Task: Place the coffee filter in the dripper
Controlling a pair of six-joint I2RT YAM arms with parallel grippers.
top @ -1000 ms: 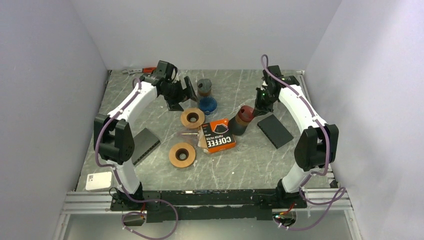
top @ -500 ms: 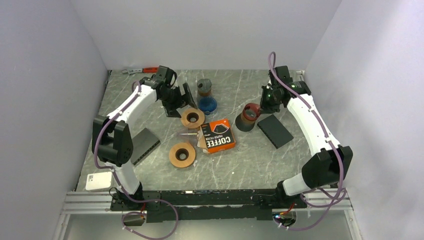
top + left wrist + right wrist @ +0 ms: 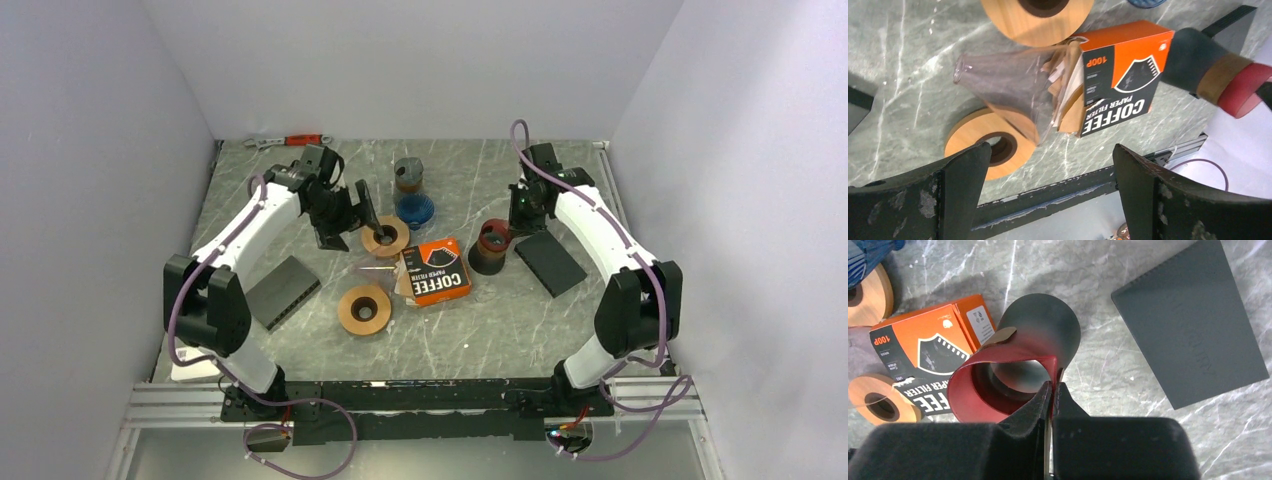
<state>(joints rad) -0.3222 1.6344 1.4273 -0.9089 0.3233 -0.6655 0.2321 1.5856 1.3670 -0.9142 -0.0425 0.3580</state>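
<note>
Pinches the red rim of the dripper (image 3: 1040,322) in the tight-shut right claw (image 3: 1052,390); hangs the left claw (image 3: 1050,150) wide open, empty, near a wooden ring (image 3: 372,246); leaves coffee filters (image 3: 1068,80) poking from the orange box (image 3: 1120,85) on the tabletop (image 3: 500,320)

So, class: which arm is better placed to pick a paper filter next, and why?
Likely left. The left gripper is open above the filters spilling from the orange box; the right gripper is shut on the dripper rim.
</note>
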